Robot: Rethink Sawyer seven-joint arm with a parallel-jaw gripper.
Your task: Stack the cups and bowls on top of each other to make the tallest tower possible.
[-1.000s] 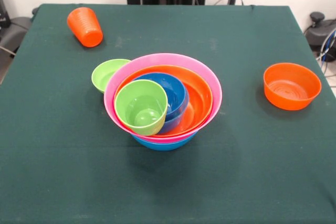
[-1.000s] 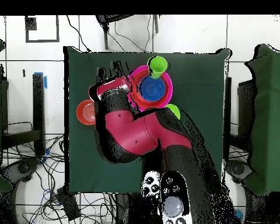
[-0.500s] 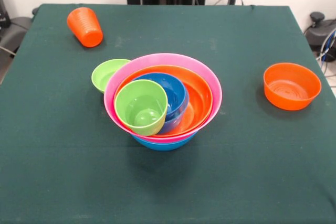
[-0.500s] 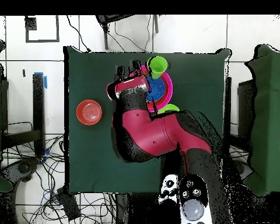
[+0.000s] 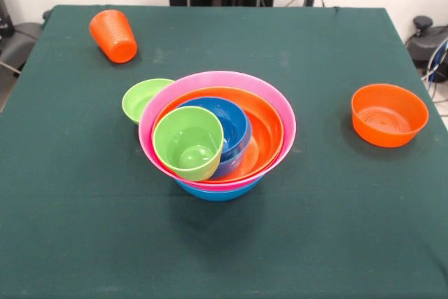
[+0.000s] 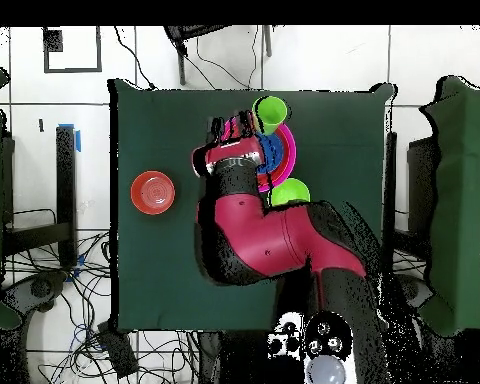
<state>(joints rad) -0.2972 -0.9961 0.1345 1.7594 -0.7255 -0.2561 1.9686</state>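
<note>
Swinging across the desk (image 5: 336, 236) over the past second, the red and black arm (image 6: 259, 245) is now covering most of the tower (image 5: 218, 131) in the overhead view, where a second ago it was leaving the pile largely exposed and hiding part of the small orange bowl (image 5: 389, 114). Nothing on the desk is moving in the front view, and the arm is not showing there at all. The tower is sitting near the desk's middle: a large blue bowl (image 5: 218, 190) at the bottom, a pink bowl (image 5: 280, 113) in it, a large orange bowl (image 5: 269, 131) inside that, and a smaller blue bowl (image 5: 225, 120) nested within. The lime green cup (image 5: 187, 142) is leaning tilted against the smaller blue bowl, its mouth facing the front camera. A small lime-green bowl (image 5: 141, 99) is resting on the desk just beside the pink rim. The ribbed orange cup (image 5: 113, 36) is lying tilted near a far corner, well apart from the pile. The small orange bowl is standing alone toward the other side. Whether the jaws of the gripper (image 6: 234, 128) are open or closed cannot be told from overhead.
</note>
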